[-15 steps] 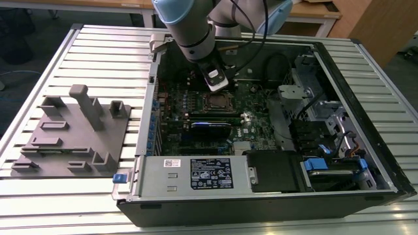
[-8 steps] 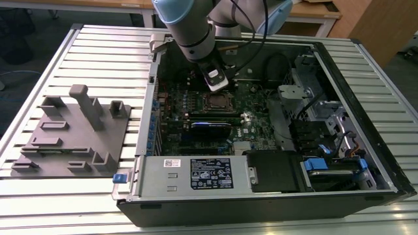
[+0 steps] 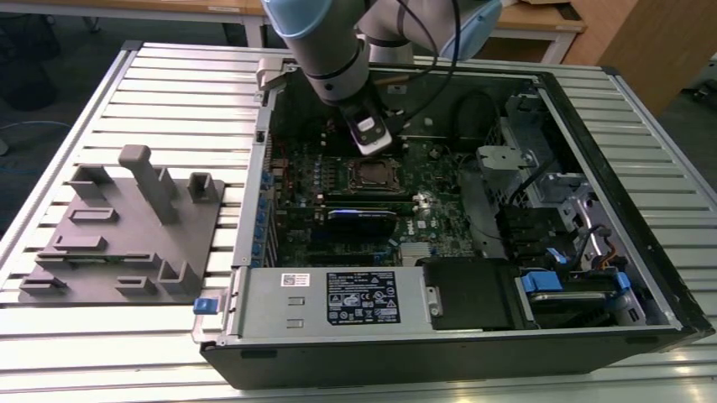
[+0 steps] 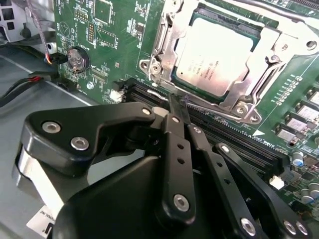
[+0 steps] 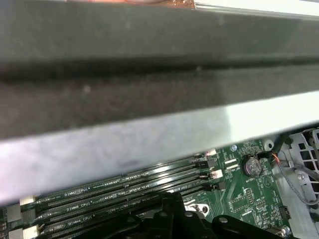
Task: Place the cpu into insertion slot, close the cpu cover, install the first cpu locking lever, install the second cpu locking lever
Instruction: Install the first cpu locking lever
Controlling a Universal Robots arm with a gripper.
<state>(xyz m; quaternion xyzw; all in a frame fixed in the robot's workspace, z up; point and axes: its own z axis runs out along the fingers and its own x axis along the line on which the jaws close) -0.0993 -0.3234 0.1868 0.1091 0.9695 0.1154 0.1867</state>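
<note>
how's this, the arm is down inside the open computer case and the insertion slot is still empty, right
No, the insertion slot is not empty: the second wrist view shows the cpu seated in it. The arm is indeed down inside the open computer case.

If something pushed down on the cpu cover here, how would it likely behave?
The cpu cover looks like thin sheet metal, so probably stiff yet springy. It lies flat around the cpu, so it likely won't tip.

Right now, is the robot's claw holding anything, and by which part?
Nothing, it seems: the gripper is shut, its tips near the cpu.
</note>
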